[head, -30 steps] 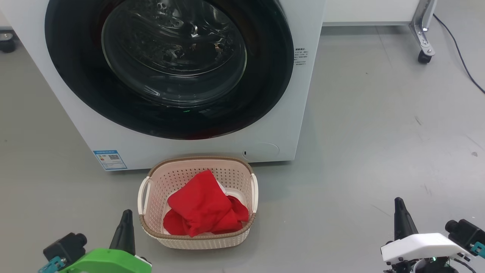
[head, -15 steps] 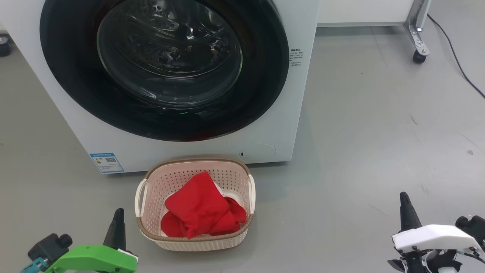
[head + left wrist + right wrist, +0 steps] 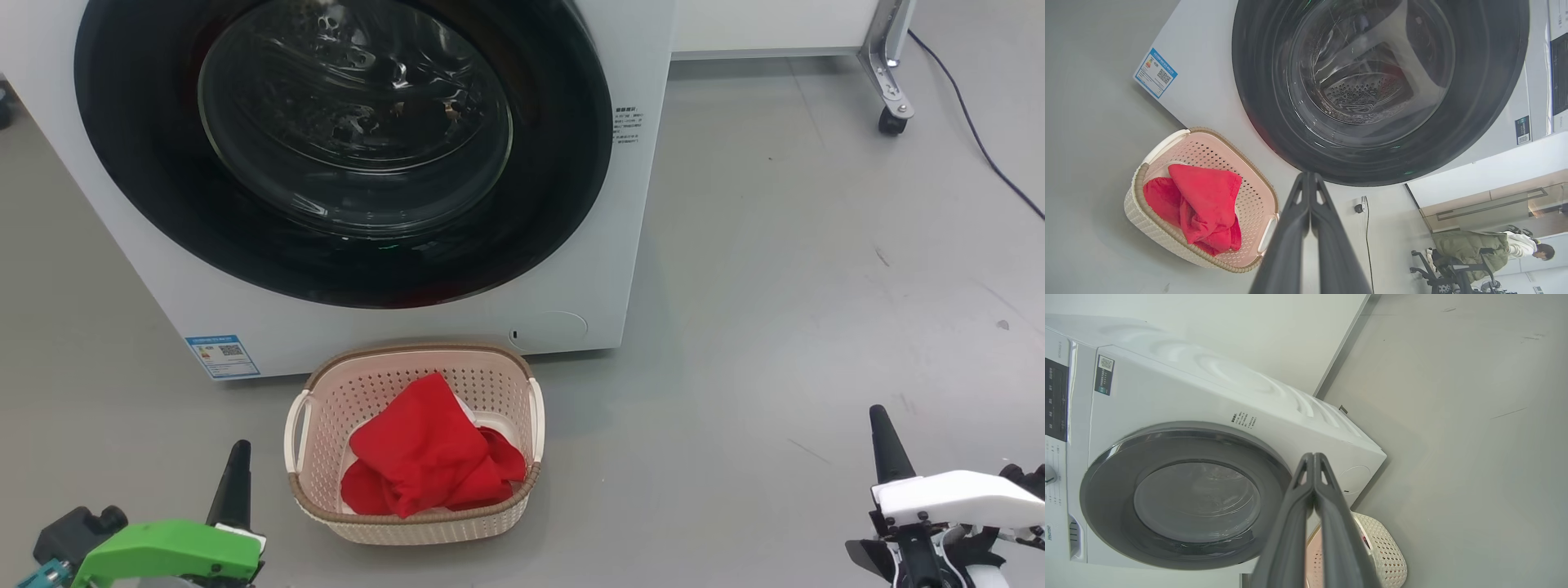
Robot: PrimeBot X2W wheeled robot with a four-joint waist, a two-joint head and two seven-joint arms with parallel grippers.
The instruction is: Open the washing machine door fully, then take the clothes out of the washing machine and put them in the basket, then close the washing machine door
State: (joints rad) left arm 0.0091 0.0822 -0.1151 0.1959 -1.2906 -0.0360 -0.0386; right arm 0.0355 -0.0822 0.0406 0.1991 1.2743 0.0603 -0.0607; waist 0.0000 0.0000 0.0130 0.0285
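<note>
The clothes (image 3: 416, 457) lie in the basket (image 3: 408, 349), on the floor before the washing machine (image 3: 637, 245). I think they are soft, light and floppy, best pinched at a raised fold. The washing machine door (image 3: 555, 180) looks shut; its glossy rim is probably slippery. On my left gripper (image 3: 1308, 179) and right gripper (image 3: 1314, 457) the jaws are pressed together, empty.

The washing machine door (image 3: 343, 147) is cropped above; blue sticker (image 3: 222, 356) illegible.
</note>
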